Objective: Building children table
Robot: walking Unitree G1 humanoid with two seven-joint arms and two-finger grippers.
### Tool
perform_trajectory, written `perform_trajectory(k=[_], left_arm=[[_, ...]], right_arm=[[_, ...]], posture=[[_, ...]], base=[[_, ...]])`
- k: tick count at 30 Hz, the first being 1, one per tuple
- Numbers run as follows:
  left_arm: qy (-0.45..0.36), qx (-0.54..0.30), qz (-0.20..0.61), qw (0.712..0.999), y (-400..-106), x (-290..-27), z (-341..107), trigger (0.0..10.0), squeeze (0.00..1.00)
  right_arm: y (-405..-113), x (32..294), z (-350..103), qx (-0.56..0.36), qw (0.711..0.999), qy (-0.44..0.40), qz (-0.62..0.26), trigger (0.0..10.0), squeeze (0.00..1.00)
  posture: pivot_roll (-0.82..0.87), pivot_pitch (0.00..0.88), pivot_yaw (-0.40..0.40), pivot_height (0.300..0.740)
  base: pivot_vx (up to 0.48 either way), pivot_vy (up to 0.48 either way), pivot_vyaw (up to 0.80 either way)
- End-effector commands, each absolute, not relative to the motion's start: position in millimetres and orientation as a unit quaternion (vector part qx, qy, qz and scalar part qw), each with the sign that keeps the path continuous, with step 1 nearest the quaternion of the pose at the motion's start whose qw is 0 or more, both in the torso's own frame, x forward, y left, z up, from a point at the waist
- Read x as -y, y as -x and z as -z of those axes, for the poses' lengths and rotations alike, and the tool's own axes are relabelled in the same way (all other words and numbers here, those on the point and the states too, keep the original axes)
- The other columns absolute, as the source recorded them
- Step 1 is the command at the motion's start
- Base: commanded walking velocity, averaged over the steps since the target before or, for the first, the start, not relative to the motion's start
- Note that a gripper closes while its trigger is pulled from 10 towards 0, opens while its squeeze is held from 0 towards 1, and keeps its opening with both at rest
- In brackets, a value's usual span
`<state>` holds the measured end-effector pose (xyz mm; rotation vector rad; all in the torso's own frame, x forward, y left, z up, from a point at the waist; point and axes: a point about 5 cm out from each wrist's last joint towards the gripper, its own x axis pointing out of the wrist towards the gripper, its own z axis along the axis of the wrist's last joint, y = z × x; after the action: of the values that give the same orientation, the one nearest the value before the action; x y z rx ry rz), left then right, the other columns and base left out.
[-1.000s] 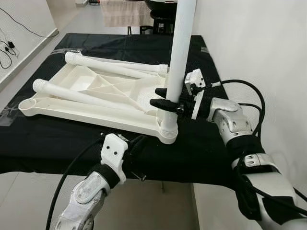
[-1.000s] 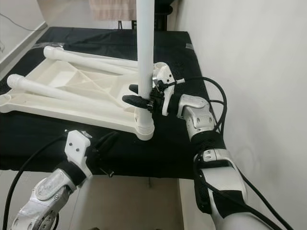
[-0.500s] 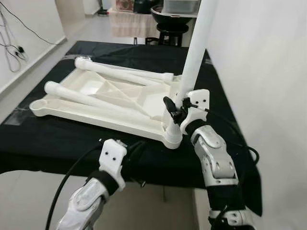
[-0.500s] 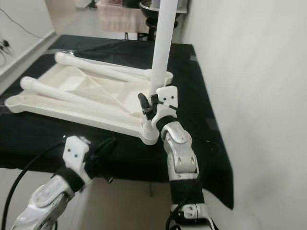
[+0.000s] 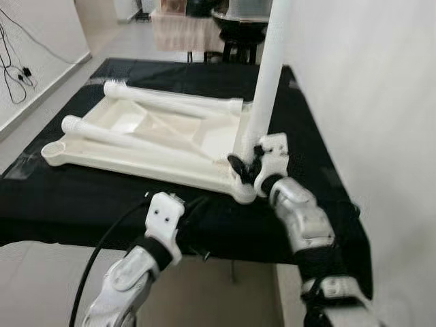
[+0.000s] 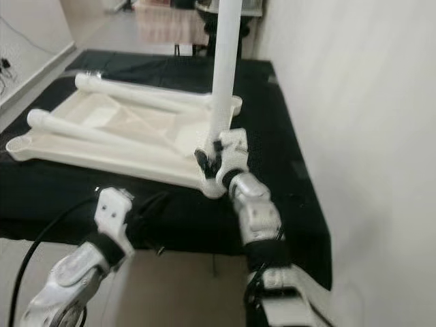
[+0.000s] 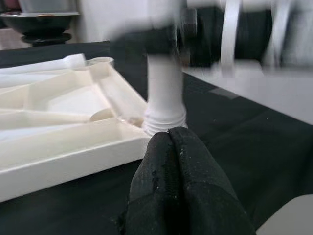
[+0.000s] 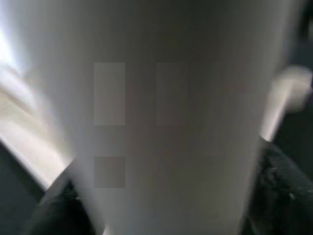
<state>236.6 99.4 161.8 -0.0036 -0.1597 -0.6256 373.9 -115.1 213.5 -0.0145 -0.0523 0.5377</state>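
A white children's table top (image 5: 136,146) lies upside down on the black-covered table (image 5: 68,197). One white leg (image 5: 266,82) stands upright in its near right corner socket. My right gripper (image 5: 244,165) is shut on this leg just above the socket, from the near side. In the right wrist view the leg (image 8: 161,107) sits between the black fingers (image 8: 279,196). Three loose legs (image 5: 170,102) (image 5: 122,136) lie across the table top. My left gripper (image 7: 171,139) is shut on nothing, low over the cloth near the front edge, pointing at the socket.
A white wall (image 5: 368,102) runs close along the right side of the table. Dark furniture (image 5: 238,27) stands behind the far edge. Cables (image 5: 13,61) hang at the left wall, with bare floor below the front edge.
My right forearm has swung from the right of the upright leg round to its near side, still gripping it. The camera has shifted. The left gripper has kept its place.
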Motion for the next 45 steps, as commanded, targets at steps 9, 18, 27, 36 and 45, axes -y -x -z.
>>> perform_trajectory(k=[9,18,27,36,45], left_arm=[[-0.004,0.077,0.305,0.949,-239,-102,-160,10.0,0.00],[-0.013,0.084,0.301,0.950,-237,-107,-164,10.0,0.00],[-0.027,0.102,0.288,0.952,-232,-111,-175,10.0,0.00],[-0.030,0.086,0.276,0.957,-222,-119,-168,10.0,0.00],[-0.013,0.073,0.282,0.957,-219,-115,-163,10.0,0.00]], right_arm=[[-372,111,-229,0.040,0.868,0.078,-0.489,10.0,0.00],[-386,130,-234,0.012,0.849,0.067,-0.524,0.0,0.00],[-386,155,-216,-0.012,0.874,0.050,-0.484,0.0,0.00],[-371,181,-169,-0.054,0.953,0.068,-0.290,0.0,0.00],[-333,153,-118,-0.076,0.992,-0.015,-0.097,0.0,0.00]], posture=[[0.10,0.090,-0.054,0.740],[0.12,0.086,-0.062,0.740],[0.14,0.080,-0.062,0.740],[0.14,0.091,-0.081,0.740],[0.12,0.099,-0.034,0.740]], base=[[0.000,0.000,0.00],[0.000,0.000,0.00],[0.000,0.000,0.00],[0.000,0.000,0.00],[0.000,0.000,0.00]])
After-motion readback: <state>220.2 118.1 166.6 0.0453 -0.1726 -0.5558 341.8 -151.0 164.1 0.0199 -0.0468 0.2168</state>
